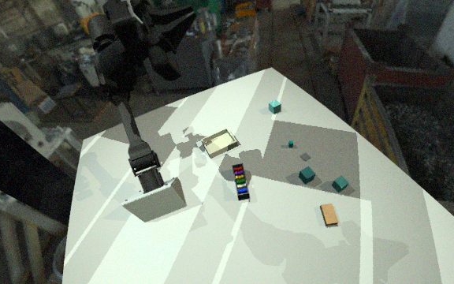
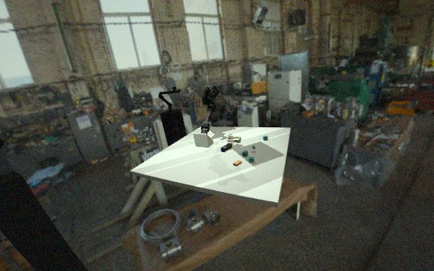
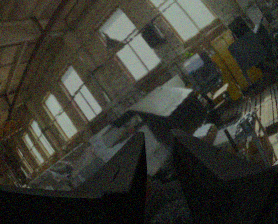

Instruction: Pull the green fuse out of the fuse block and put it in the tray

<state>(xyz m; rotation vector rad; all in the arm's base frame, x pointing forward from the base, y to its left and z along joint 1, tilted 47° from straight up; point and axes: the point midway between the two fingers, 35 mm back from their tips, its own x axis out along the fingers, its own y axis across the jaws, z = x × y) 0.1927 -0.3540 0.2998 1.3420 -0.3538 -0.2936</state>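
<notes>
The green fuse point(image 1: 240, 181) sits in the black fuse block point(image 1: 243, 196) point(image 2: 224, 149), between the yellow and the white fuse. Red, purple and blue fuses are also in the row. The shallow cream tray point(image 1: 225, 151) point(image 2: 234, 141) lies beyond the block, with no fuse visible in it. My gripper point(image 1: 184, 46) point(image 2: 217, 91) point(image 3: 157, 138) is raised high above the table, up and to the left of the tray in the top view. Its dark fingers are slightly apart with nothing between them. The wrist view shows only the room, not the block or tray.
Several teal cubes, one at the back point(image 1: 274, 106) and two larger ones point(image 1: 307, 174) point(image 1: 340, 183), stand right of the block. An orange slab point(image 1: 329, 214) point(image 2: 237, 162) and a small flat grey square point(image 1: 305, 157) lie there too. The arm's pale base point(image 1: 158, 203) is left of the block.
</notes>
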